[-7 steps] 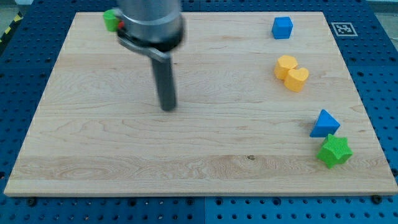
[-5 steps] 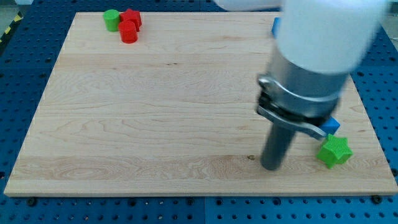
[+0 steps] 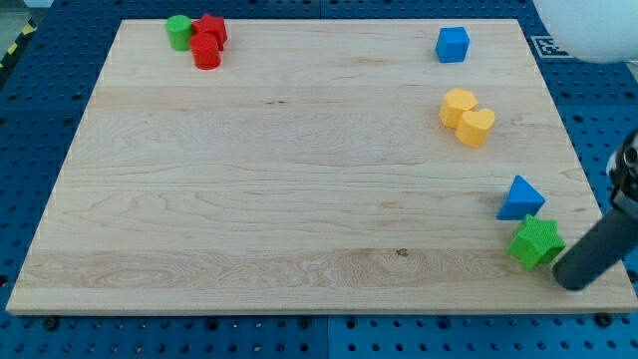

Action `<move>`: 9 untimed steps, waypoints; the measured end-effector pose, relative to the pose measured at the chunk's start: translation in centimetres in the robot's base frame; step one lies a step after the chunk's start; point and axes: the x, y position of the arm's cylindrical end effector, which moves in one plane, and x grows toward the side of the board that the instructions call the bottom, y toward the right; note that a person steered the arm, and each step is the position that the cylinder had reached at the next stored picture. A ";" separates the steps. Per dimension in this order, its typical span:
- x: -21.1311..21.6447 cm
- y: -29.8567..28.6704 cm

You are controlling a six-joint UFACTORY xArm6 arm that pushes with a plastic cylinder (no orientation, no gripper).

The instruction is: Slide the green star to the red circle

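The green star [image 3: 536,242] lies near the board's bottom right corner, touching the blue triangle [image 3: 521,198] just above it. My tip [image 3: 572,282] rests just right of and below the star, very close to it. The red circle [image 3: 206,51] sits at the top left, against another red block [image 3: 211,28] and a green round block [image 3: 179,31].
A blue cube [image 3: 453,44] stands at the top right. Two yellow blocks [image 3: 468,117] touch each other at the right, above the blue triangle. The wooden board's right edge [image 3: 588,189] runs close to the star and my tip.
My tip has swept from just left of the board's middle, across the lower middle, to the bottom right beside the green star. No block has moved.
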 end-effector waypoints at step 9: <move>-9.3 -25.3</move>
